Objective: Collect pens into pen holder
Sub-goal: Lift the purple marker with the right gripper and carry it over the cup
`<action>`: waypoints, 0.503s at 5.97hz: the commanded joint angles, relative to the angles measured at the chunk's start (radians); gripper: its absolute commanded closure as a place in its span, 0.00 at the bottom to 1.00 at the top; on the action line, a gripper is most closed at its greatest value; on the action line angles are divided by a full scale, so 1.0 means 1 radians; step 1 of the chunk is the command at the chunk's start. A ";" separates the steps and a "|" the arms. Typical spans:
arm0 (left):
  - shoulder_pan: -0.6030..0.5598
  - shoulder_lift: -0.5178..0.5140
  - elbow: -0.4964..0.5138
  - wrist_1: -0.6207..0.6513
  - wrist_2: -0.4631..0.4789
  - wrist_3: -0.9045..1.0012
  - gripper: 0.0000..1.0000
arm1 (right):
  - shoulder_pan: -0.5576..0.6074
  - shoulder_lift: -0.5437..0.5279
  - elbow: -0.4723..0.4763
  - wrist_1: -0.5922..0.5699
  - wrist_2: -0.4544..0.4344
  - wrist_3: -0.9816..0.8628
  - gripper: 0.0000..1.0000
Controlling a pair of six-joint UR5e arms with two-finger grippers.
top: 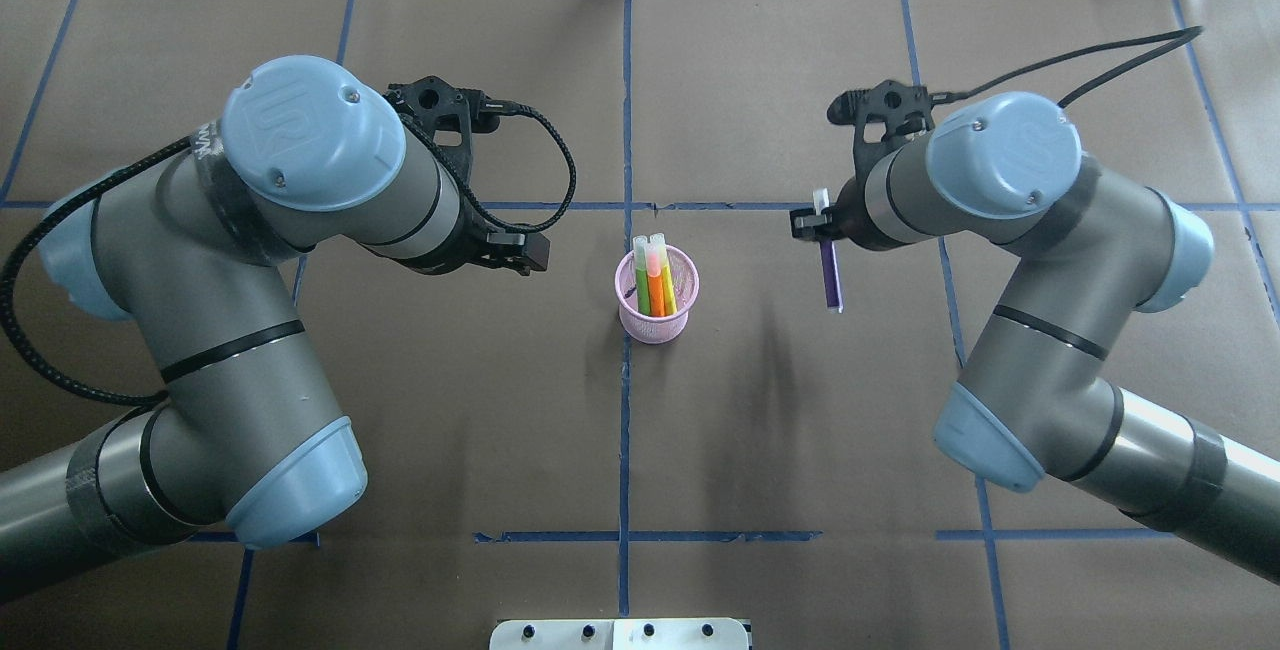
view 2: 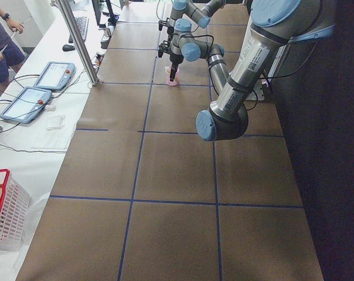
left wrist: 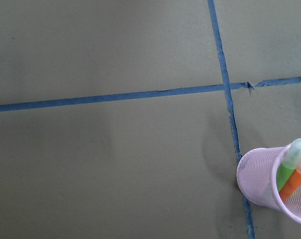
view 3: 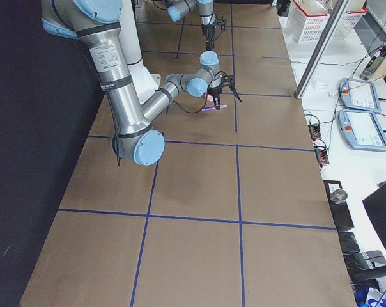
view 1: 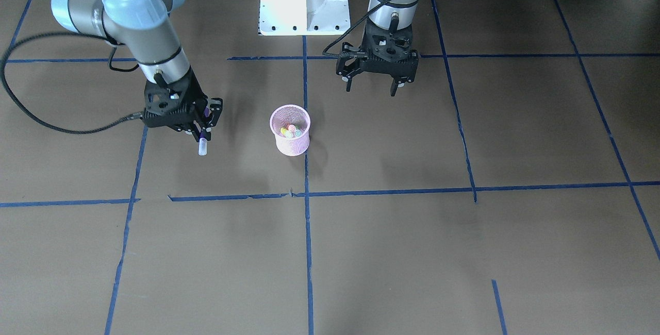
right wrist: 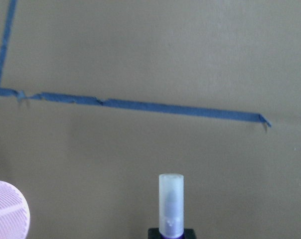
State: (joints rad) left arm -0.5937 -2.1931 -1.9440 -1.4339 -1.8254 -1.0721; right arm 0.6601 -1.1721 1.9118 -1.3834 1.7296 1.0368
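Observation:
The pink wire-mesh pen holder point(view 1: 290, 130) stands upright at the table's middle, on a blue tape line, and also shows in the overhead view point(top: 656, 315) and the left wrist view point(left wrist: 262, 174). Green, orange and yellow pens point(top: 655, 280) stand in it, caps up. My right gripper point(view 1: 201, 131) is shut on the purple pen point(top: 830, 275), held above the table beside the cup and apart from it; its pale cap point(right wrist: 171, 206) points forward. My left gripper point(view 1: 371, 89) is open and empty, hovering on the cup's other side, about as far from the robot base.
Blue tape lines point(view 1: 307, 252) form a grid on the brown table. The white robot base point(view 1: 304, 0) stands behind the cup. Tablets point(view 2: 24, 102) and a white basket point(view 2: 4, 211) lie on a side bench. Black cables point(view 1: 46, 123) hang from both wrists.

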 commanded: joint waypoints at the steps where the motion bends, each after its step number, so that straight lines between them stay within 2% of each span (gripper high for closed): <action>1: 0.005 0.016 0.016 -0.011 0.002 0.008 0.00 | -0.010 0.043 0.111 0.000 -0.230 0.044 1.00; 3: 0.005 0.016 0.014 -0.013 0.000 0.006 0.00 | -0.208 0.106 0.093 -0.002 -0.634 0.184 1.00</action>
State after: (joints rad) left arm -0.5896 -2.1771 -1.9298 -1.4450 -1.8245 -1.0654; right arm 0.5496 -1.0901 2.0137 -1.3841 1.2880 1.1611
